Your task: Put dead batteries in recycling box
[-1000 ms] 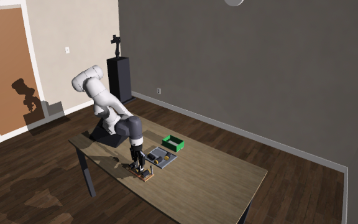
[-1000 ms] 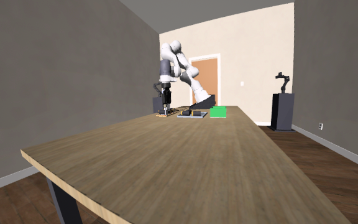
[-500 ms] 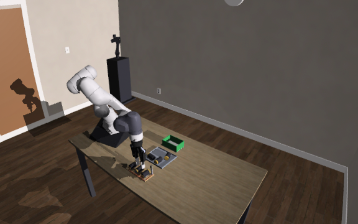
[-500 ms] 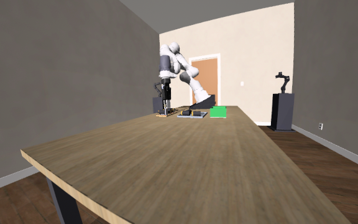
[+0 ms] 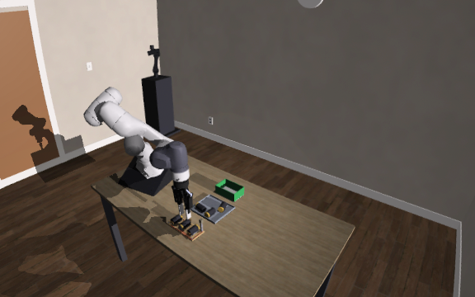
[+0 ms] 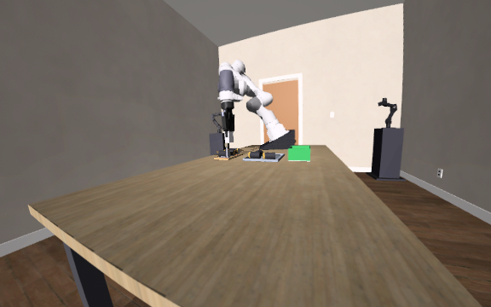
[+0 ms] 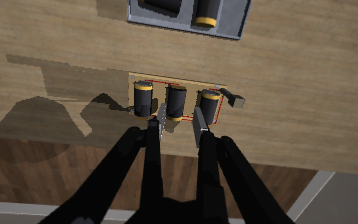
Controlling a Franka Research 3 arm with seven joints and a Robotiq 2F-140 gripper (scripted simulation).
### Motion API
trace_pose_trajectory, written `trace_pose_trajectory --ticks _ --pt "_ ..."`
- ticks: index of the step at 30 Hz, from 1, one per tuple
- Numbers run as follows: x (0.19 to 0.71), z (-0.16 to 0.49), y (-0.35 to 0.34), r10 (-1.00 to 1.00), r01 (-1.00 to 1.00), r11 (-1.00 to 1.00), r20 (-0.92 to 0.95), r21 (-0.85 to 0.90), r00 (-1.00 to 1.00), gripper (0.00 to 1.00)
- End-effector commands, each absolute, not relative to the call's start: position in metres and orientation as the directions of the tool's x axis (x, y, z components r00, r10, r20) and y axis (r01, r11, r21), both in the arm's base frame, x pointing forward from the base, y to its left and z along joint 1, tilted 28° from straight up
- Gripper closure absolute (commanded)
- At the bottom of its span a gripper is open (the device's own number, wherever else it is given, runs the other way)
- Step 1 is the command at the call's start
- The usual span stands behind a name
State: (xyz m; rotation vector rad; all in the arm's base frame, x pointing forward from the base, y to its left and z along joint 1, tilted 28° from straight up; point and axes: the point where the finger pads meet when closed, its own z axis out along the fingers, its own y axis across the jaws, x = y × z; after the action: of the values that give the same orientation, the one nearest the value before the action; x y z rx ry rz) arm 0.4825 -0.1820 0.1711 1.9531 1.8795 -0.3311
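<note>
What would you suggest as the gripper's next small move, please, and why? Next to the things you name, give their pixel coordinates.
Probably a short straight descent: in the wrist view the open gripper (image 5: pixel 185 219) (image 6: pixel 228 157) (image 7: pixel 179 112) seems roughly lined up with the middle battery (image 7: pixel 176 102) on the wooden board (image 7: pixel 157 81), its parted fingers apparently not yet around it.

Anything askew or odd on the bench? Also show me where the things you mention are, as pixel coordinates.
One oddity: the middle battery (image 7: pixel 176 102) on the wooden board (image 7: pixel 132 89) has its wide yellow band at the opposite end from its neighbours'. Possibly intended wiring. The green box (image 5: pixel 230 190) (image 6: pixel 299 153) stands upright.
</note>
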Motion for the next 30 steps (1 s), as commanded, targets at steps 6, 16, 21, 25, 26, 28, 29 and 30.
trace_pose_trajectory --ticks 6,16,21,25,26,28,29,30 --pt "0.4780 0.1720 -0.1859 0.890 0.993 -0.027 -0.449 0.119 0.078 0.71" --pt "0.4780 0.1720 -0.1859 0.890 0.993 -0.027 -0.449 0.119 0.078 0.71" --pt "0.4780 0.1720 -0.1859 0.890 0.993 -0.027 -0.449 0.119 0.078 0.71" --pt "0.4780 0.1720 -0.1859 0.890 0.993 -0.027 -0.449 0.119 0.078 0.71" --pt "0.4780 0.1720 -0.1859 0.890 0.993 -0.027 -0.449 0.119 0.078 0.71" --pt "0.4780 0.1720 -0.1859 0.890 0.993 -0.027 -0.449 0.119 0.078 0.71" --pt "0.4780 0.1724 -0.1857 0.890 0.993 -0.027 -0.449 0.119 0.078 0.71" --pt "0.4778 0.1746 -0.1846 0.890 0.993 -0.027 -0.449 0.119 0.078 0.71"
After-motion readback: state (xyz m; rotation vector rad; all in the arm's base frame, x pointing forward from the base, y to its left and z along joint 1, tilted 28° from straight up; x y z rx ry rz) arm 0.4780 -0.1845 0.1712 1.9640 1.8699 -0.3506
